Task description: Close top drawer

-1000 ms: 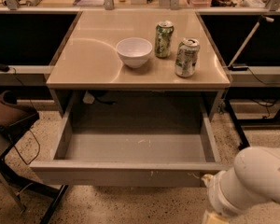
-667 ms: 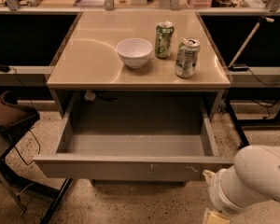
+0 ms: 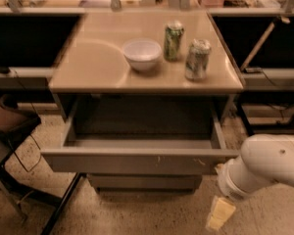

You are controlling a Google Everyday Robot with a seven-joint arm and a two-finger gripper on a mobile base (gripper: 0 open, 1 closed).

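Note:
The top drawer [image 3: 137, 160] stands partly open under the tan table top; its grey front carries small white scratch marks and faces me. Its shallow grey inside [image 3: 142, 126] looks empty. My white arm [image 3: 264, 168] comes in from the lower right, with its wrist just off the right end of the drawer front. The gripper [image 3: 219, 213] hangs low, below and to the right of that front corner, near the floor.
On the table top [image 3: 98, 67] stand a white bowl [image 3: 142, 54] and two green cans [image 3: 173, 40] [image 3: 197, 58]. A shorter grey drawer front [image 3: 144, 181] shows below the top drawer. A dark chair [image 3: 10, 126] is at the left. Black desks flank both sides.
The drawer front has moved back toward the table, so less of the inside shows. My arm has followed it at the right front corner.

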